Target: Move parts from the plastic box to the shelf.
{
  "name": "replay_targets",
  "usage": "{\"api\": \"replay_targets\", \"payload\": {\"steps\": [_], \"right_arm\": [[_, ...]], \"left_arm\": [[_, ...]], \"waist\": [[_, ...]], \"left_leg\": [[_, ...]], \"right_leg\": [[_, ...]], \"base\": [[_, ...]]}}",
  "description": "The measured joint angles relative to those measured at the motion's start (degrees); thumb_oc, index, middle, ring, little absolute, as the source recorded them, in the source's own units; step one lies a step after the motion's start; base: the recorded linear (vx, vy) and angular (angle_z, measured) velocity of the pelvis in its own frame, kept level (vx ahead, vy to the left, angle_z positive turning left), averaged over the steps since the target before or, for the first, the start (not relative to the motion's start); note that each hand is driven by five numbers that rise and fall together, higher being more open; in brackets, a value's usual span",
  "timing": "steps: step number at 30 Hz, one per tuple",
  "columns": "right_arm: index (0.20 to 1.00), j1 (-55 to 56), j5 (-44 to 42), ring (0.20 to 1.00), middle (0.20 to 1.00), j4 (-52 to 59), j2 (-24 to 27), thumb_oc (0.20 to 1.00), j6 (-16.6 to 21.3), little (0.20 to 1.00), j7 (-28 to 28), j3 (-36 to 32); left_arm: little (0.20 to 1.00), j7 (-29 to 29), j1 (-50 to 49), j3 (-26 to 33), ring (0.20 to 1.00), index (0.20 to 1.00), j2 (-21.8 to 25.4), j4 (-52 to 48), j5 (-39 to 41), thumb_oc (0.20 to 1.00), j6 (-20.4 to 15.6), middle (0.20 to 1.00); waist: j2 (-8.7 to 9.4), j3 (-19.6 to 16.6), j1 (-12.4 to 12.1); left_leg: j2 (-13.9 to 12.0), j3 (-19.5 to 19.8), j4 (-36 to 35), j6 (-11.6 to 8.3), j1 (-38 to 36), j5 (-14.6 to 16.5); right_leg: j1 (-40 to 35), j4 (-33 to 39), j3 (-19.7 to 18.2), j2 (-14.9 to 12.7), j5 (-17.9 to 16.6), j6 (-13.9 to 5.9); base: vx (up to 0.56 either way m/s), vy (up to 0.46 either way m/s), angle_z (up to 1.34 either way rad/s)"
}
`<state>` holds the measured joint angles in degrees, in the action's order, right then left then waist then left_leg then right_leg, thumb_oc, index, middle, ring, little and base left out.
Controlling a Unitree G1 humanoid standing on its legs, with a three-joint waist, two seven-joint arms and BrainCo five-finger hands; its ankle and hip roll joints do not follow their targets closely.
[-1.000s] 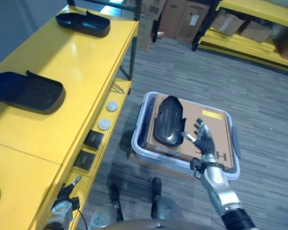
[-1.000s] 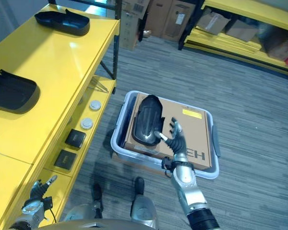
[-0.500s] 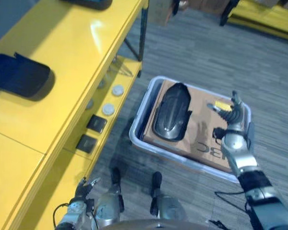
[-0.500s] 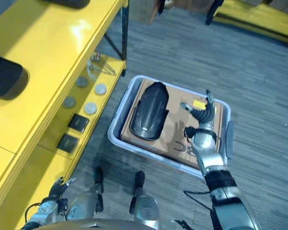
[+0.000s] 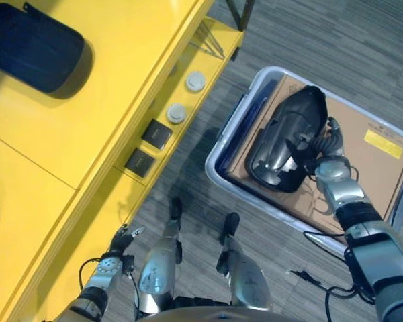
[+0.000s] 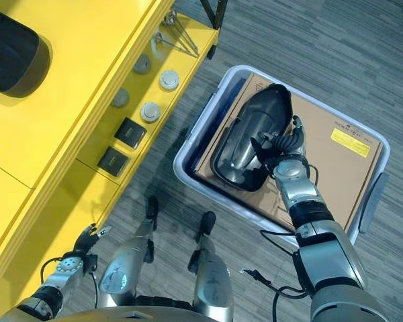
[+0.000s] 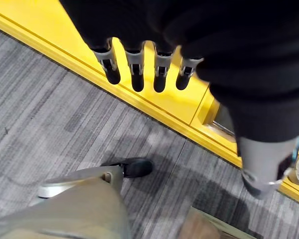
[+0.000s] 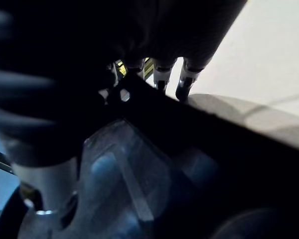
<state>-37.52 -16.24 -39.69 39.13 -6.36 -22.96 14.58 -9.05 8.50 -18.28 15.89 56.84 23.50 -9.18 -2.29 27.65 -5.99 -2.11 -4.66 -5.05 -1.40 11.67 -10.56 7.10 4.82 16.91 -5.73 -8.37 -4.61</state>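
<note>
The black part (image 6: 248,141) lay on cardboard in the plastic box (image 6: 201,127), at three o'clock from the yellow shelf (image 6: 87,87). The right hand (image 6: 282,151) held its fingers open at the part's edge. It looked stiff, light and glossy, maybe slippery; the rim seemed the best hold. The left hand (image 7: 139,69) hung with straight fingers.

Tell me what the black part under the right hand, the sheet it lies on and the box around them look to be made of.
Black part: likely moulded plastic, glossy, with pale highlights on its curved shell. Sheet: apparently cardboard, matte brown, with print and a yellow label. Plastic box: translucent pale plastic, probably; its rim looks thin and rounded. The right hand is open at the part's edge.
</note>
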Motion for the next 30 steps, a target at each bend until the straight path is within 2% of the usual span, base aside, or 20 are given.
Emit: {"api": "replay_targets", "payload": {"steps": [3, 4, 5, 6, 11, 12, 15, 17, 20, 23, 24, 27, 29, 30], "right_arm": [[1.000, -0.92, 1.37, 1.000, 1.000, -2.15, 0.01, 1.000, -2.38, 1.000, 0.99, 0.99], [0.796, -1.18, 1.85, 0.796, 0.796, -3.25, -0.29, 0.796, -2.75, 0.796, 1.21, 1.26], [0.464, -2.15, 2.85, 0.464, 0.464, -4.16, -0.41, 0.464, -3.47, 0.464, 1.35, 2.26], [0.200, -2.30, 3.41, 0.200, 0.200, -4.29, -0.41, 0.200, -5.00, 0.200, 1.71, 2.40], [0.200, -2.75, 10.60, 0.200, 0.200, -9.35, -1.39, 0.200, -11.17, 0.200, 1.52, 7.34], [0.200, -1.20, 11.91, 0.200, 0.200, -11.31, -3.18, 0.200, -12.88, 0.200, 1.38, 7.22], [0.200, 2.55, 12.15, 0.200, 0.200, -14.67, -6.21, 0.200, -14.95, 0.200, 1.87, 7.13], [0.200, 5.87, 12.81, 0.200, 0.200, -17.65, -7.06, 0.200, -14.76, 0.200, 3.04, 6.77], [0.200, 11.77, 12.59, 0.200, 0.200, -22.21, -8.71, 0.200, -14.58, 0.200, 3.92, 5.41], [0.200, 15.78, 11.93, 0.200, 0.200, -24.95, -9.37, 0.200, -13.32, 0.200, 3.57, 4.16], [0.200, 19.61, 12.11, 0.200, 0.200, -23.97, -9.36, 0.200, -9.63, 0.200, 2.04, 1.15], [0.200, 22.75, 12.29, 0.200, 0.200, -21.15, -8.88, 0.200, -6.25, 0.200, -1.30, 0.84], [0.200, 25.44, 14.09, 0.200, 0.200, -14.70, -7.92, 0.200, -4.06, 0.200, -3.75, 0.59], [0.200, 27.85, 15.51, 0.200, 0.200, -7.58, -6.14, 0.200, -2.02, 0.200, -5.39, 0.42]], "left_arm": [[1.000, 0.51, 0.60, -0.19, 1.000, 1.000, 0.01, -0.13, 0.09, 1.000, -0.11, 1.000], [1.000, 0.59, 0.86, -0.64, 1.000, 1.000, 0.01, -0.10, 0.09, 1.000, -0.08, 1.000], [1.000, 0.66, 0.97, -1.08, 1.000, 1.000, 0.01, -0.02, 0.09, 1.000, -0.02, 1.000], [1.000, 0.68, 1.00, -1.39, 1.000, 1.000, 0.01, -0.17, 0.09, 1.000, -0.09, 1.000], [1.000, 0.71, 0.78, -1.99, 1.000, 1.000, 0.20, 0.06, 0.06, 1.000, 0.07, 1.000], [1.000, 0.71, 0.32, -2.01, 1.000, 1.000, 0.48, 0.05, 0.01, 1.000, 0.07, 1.000], [1.000, 0.72, -1.29, -2.00, 1.000, 1.000, 1.07, 0.11, -0.07, 1.000, 0.00, 1.000], [1.000, 0.61, -1.50, -1.72, 1.000, 1.000, 1.12, 0.21, -0.16, 1.000, 0.09, 1.000], [1.000, -0.61, -3.24, -0.15, 1.000, 1.000, 1.38, 0.26, -1.45, 1.000, -0.11, 1.000], [1.000, -0.64, -3.50, 0.28, 1.000, 1.000, 2.14, 0.33, -3.66, 1.000, -0.14, 1.000], [1.000, -0.36, -3.85, 0.01, 1.000, 1.000, 2.96, -2.57, -5.28, 1.000, -0.21, 1.000], [1.000, 0.07, -3.82, -1.09, 1.000, 1.000, 4.27, -8.81, -5.69, 1.000, -0.25, 1.000], [1.000, 1.16, -3.70, -2.04, 1.000, 1.000, 5.74, -15.82, -5.59, 1.000, 0.04, 1.000], [1.000, 1.88, -3.64, -2.96, 1.000, 1.000, 7.54, -24.31, -4.90, 1.000, 1.36, 1.000]], "waist": [[0.00, 0.00, 0.03], [0.00, 0.00, 0.09], [0.02, -0.02, 0.09], [0.03, -0.02, -0.07], [0.59, -0.88, -0.44], [1.43, -2.79, -0.48], [2.73, -7.18, -0.46], [2.91, -8.13, -0.62], [4.02, -13.39, -1.12], [4.49, -15.47, -0.48], [4.57, -17.08, -0.08], [4.68, -18.97, 0.64], [4.67, -19.67, 1.91], [4.66, -19.76, 2.65]], "left_leg": [[-0.03, 0.22, 0.00, 0.02, -0.25, -0.09], [-0.05, 0.32, 0.00, 0.02, -0.54, -0.10], [-0.06, 0.59, -0.01, 0.01, -0.96, -0.08], [-0.07, 0.94, -0.01, -0.01, -1.21, -0.07], [-0.14, 1.44, -0.01, -0.51, -3.87, 0.28], [-0.24, 1.53, -0.01, -0.51, -4.10, 0.32], [-0.30, 1.54, -0.01, -0.43, -4.65, 0.39], [-0.30, 1.55, -0.02, -0.55, -6.63, 1.10], [-0.37, 1.48, -0.08, -1.17, -7.98, 2.17], [-0.48, 1.36, -0.12, -0.95, -9.84, 2.60], [-0.50, 0.88, -0.38, -0.73, -11.22, 3.03], [-0.66, 0.11, -0.38, -0.73, -11.82, 3.13], [-0.74, -0.01, -0.39, -0.73, -11.94, 3.13], [-0.76, -0.14, -0.39, -0.72, -12.44, 3.13]], "right_leg": [[-0.55, 0.00, 0.59, 0.02, 0.03, -0.04], [-0.97, 0.00, 0.84, 0.02, 0.07, -0.09], [-1.48, 0.04, 1.01, 0.04, 0.24, -0.16], [-1.88, 0.24, 1.16, 0.02, 0.40, -0.22], [-4.85, 0.12, 1.69, -0.03, 0.68, -0.31], [-5.23, 0.11, 2.07, -0.03, 0.96, -0.27], [-5.85, 0.13, 2.34, -0.01, 1.40, -0.17], [-7.98, 0.02, 2.55, -0.04, 1.79, -0.20], [-9.29, 0.36, 2.51, -0.03, 2.83, -0.30], [-11.05, 0.36, 2.52, 0.02, 3.29, -0.12], [-12.33, 0.35, 2.33, -0.03, 3.84, -0.38], [-12.46, 0.36, 1.51, 0.02, 4.03, -0.13], [-12.73, 0.36, 1.05, 0.08, 3.78, -0.08], [-13.20, 0.36, 0.85, 0.07, 3.74, -0.06]], "base": [[0.00, -0.014, 0.08], [0.00, -0.005, 0.12], [0.00, -0.002, 0.14], [0.00, -0.003, 0.12], [0.00, -0.038, 0.07], [-0.01, -0.041, 0.08], [0.00, -0.046, 0.04], [0.01, -0.058, 0.04], [0.03, -0.052, -0.01], [0.06, -0.038, -0.03], [0.02, -0.019, -0.11], [-0.01, -0.021, -0.16], [-0.04, -0.033, -0.11], [-0.05, -0.028, -0.06]]}}
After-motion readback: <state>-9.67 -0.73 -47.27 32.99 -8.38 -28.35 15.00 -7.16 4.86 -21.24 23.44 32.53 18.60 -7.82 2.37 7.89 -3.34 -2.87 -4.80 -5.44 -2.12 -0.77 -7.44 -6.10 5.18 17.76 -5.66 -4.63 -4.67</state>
